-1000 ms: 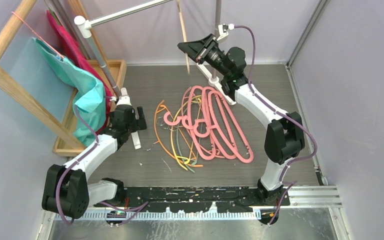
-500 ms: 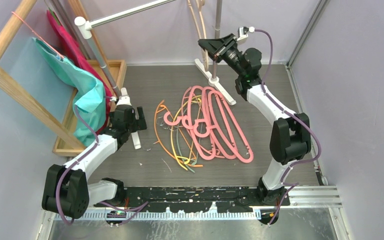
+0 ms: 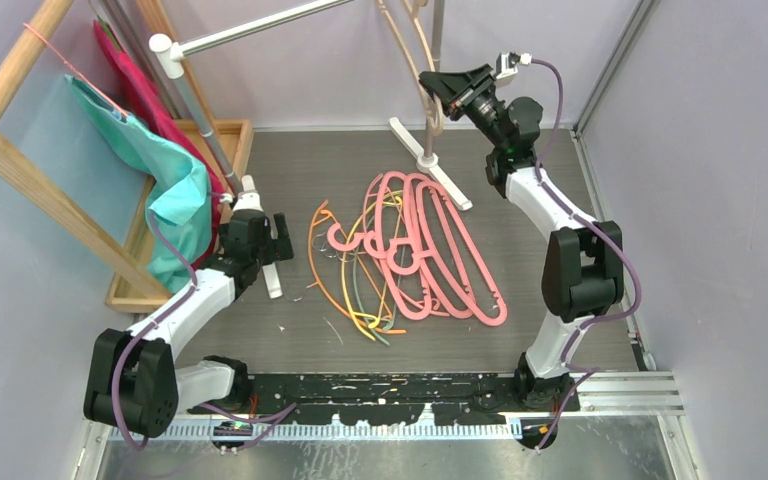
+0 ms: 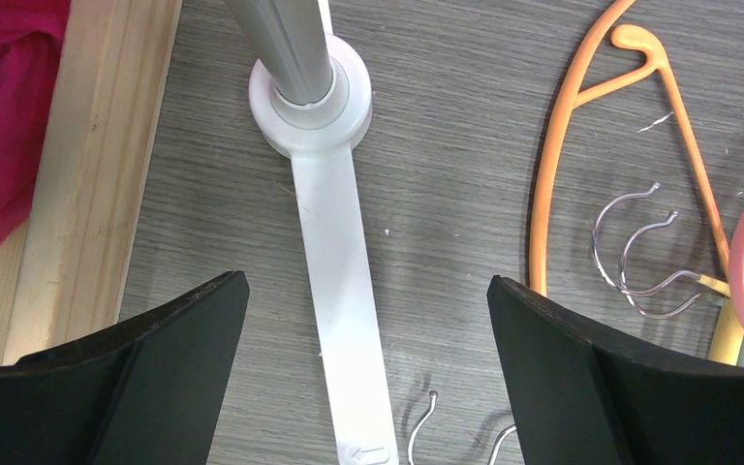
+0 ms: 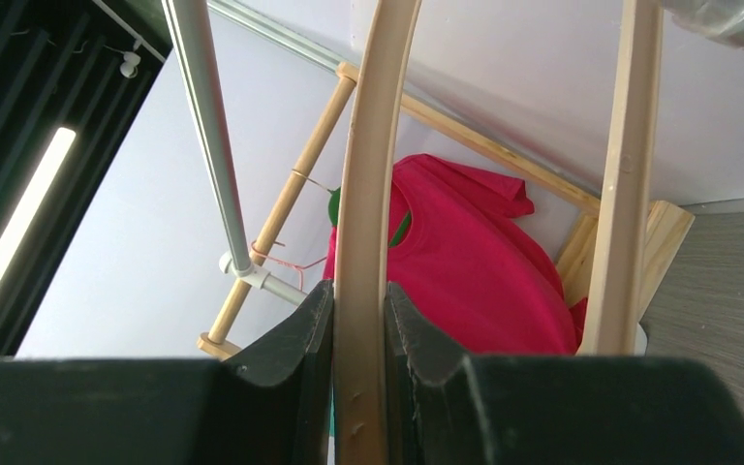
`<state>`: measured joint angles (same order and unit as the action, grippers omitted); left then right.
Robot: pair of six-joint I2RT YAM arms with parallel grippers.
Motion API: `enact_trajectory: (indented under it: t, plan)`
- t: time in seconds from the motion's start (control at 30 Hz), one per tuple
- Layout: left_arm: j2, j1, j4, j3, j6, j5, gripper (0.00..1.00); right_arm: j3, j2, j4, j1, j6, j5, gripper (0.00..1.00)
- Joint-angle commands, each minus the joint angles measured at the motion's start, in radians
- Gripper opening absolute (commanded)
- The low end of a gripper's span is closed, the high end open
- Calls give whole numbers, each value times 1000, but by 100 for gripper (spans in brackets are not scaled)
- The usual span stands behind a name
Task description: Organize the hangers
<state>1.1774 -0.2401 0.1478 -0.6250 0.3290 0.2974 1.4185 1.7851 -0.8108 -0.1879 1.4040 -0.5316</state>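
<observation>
My right arm has swung over to the right since a moment ago, and the beige hanger (image 3: 412,40) has gone with it. My right fingers (image 3: 430,82) are squeezed tight on one side of that hanger, high above the back of the table (image 3: 340,160). From above, the hanger is just beside the tall silver post (image 3: 436,60). In my right wrist view I can see the hanger's other side, a silver rail (image 5: 208,136) and a red shirt (image 5: 455,252) on a wooden frame (image 5: 295,179).

My left arm has not moved. My left fingers (image 3: 280,238) are spread wide and hold nothing. They hang low over the white foot (image 4: 334,242) of a rail stand, next to a wooden tray (image 4: 107,145).

The other hangers lie in a heap in the middle of the table. The thick pink hangers (image 3: 430,250) are on the right side of the heap. The thin orange hangers (image 3: 332,285) and a grey-green one are on the left side, and their metal hooks (image 4: 639,242) are tangled together. A teal cloth (image 3: 175,190) hangs at the far left.
</observation>
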Motion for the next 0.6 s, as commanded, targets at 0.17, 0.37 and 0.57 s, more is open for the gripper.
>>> enact_trajectory:
  t: [0.17,0.37,0.57]
  plan:
    - [-13,2,-25,-2,0,22,98,-74,-57,-26,55,0,20,48]
    - [-13,2,-25,-3,-2,25,98,-80,-160,52,70,-128,24,68]
    - [-14,1,-25,-1,-1,21,98,-123,-338,286,70,-402,165,88]
